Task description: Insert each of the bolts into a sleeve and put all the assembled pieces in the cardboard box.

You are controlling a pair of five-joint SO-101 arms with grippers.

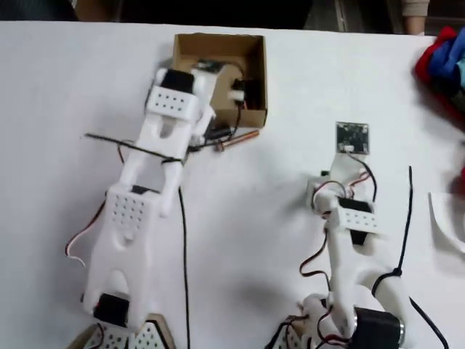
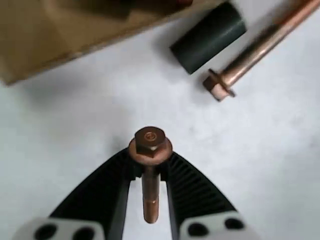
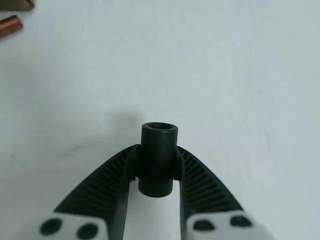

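Left wrist view: left jaws tight on bolt (image 2: 150, 172) just below head; right wrist view: right jaws tight on sleeve (image 3: 159, 150).

The high camera looks down from above on the whole counter (image 1: 254, 218) and the cardboard box (image 1: 218, 42). The left wrist camera sits close behind the left fingers (image 2: 100, 192) and faces the counter. The right wrist camera does the same behind the right fingers (image 3: 100, 192). All three views probably share one loose bolt (image 1: 236, 139) (image 2: 260, 45) (image 3: 9, 26) by the box.
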